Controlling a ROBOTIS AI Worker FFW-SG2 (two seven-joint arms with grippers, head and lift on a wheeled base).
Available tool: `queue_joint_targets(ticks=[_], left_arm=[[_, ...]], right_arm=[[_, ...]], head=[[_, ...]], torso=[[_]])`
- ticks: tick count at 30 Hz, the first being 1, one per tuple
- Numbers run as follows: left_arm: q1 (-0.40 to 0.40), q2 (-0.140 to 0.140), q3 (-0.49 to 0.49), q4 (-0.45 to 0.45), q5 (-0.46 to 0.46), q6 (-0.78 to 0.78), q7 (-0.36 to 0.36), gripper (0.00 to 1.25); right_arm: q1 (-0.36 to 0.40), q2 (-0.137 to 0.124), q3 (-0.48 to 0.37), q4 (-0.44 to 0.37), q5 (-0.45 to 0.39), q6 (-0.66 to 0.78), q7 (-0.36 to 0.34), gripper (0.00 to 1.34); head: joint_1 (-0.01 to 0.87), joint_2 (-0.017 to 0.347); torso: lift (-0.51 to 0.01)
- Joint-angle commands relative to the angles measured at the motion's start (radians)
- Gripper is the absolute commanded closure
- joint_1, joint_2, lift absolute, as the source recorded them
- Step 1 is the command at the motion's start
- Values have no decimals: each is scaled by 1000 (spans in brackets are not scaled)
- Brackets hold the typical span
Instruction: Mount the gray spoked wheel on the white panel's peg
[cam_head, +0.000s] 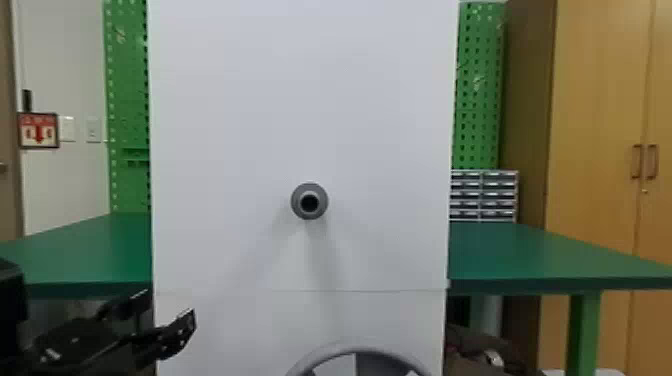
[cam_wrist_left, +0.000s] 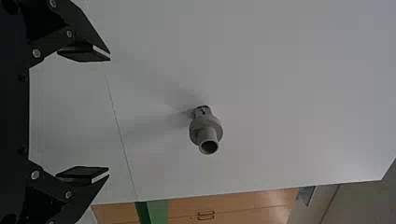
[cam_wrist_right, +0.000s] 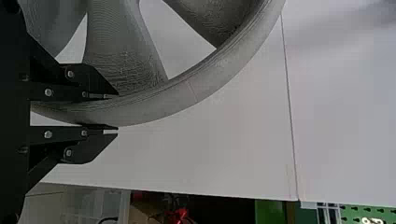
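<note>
Your left gripper (cam_head: 170, 307) has its jaws spread, nothing between them, in front of the white panel (cam_head: 300, 100), low at its left side. Your right gripper (cam_wrist_right: 113, 112) is clenched on the gray spoked wheel's (cam_head: 372, 364) rim. Wheel's below the gray peg (cam_head: 309, 195), off it, seemingly just in front of the panel.

Black pincer (cam_head: 170, 303), round silver screws (cam_wrist_left: 35, 175)
</note>
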Motion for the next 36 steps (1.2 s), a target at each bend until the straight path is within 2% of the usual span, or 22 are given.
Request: queue_joint_targets(ticks=[1,11,18,23,26,29,36], left_arm=[[0,0,0,0,2,0,0,389],[-1,3,-2,0,-2,0,2,389],[0,5,-2,0,-3,0,2,389],[0,6,-3,0,-3,0,3,389],[0,8,-3,0,-3,0,6,389],[0,8,-5,0,-3,0,8,389],[-3,8,-8,0,-2,0,8,389]], right_arm=[[-40,-7,27,-21,-16,50,-37,1095],[-163,-9,100,-36,-64,113,-148,1101],[-220,-12,150,-66,-96,159,-238,1124],[-238,-21,194,-87,-159,177,-372,1154],[-249,-26,220,-104,-179,188,-424,1159],[-259,-29,234,-113,-200,198,-453,1161],[-296,-29,242,-115,-228,203,-465,1167]], head=[[84,-8],[84,-8],[84,-8],[84,-8],[84,-8],[84,-8],[84,-8]], torso=[[-484],[-484],[-484],[-484],[-484],[-484],[-484]])
